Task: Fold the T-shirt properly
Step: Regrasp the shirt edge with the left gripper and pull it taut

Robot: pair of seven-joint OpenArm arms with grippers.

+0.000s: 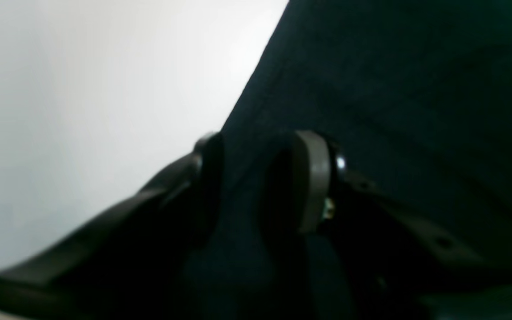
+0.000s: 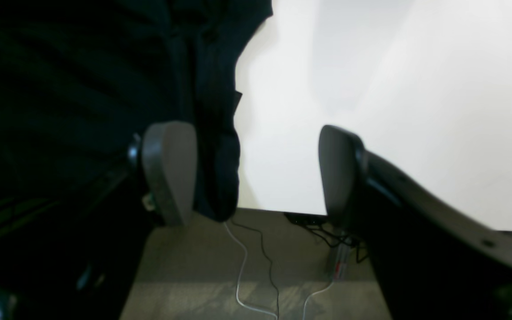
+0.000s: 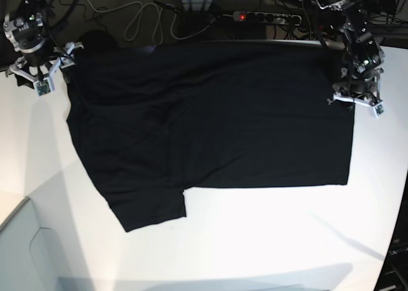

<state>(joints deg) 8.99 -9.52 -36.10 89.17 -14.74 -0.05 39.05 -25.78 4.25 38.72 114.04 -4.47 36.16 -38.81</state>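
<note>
Two pads of the left hand [image 1: 256, 178] straddle the T-shirt [image 1: 394, 111] edge in the left wrist view, part open with black cloth between them; I judge the bite may catch one layer only, or slip off the hem. Whether it pinches yet, I cannot tell.

Right wrist view: the right hand [image 2: 256, 171] stands wide open over the surface [image 2: 394, 111] edge, holding nothing, cloth beside one pad.

Base view: the T-shirt [image 3: 210, 119] lies spread along the surface's [image 3: 268, 240] far edge, a hand at each far corner.
</note>
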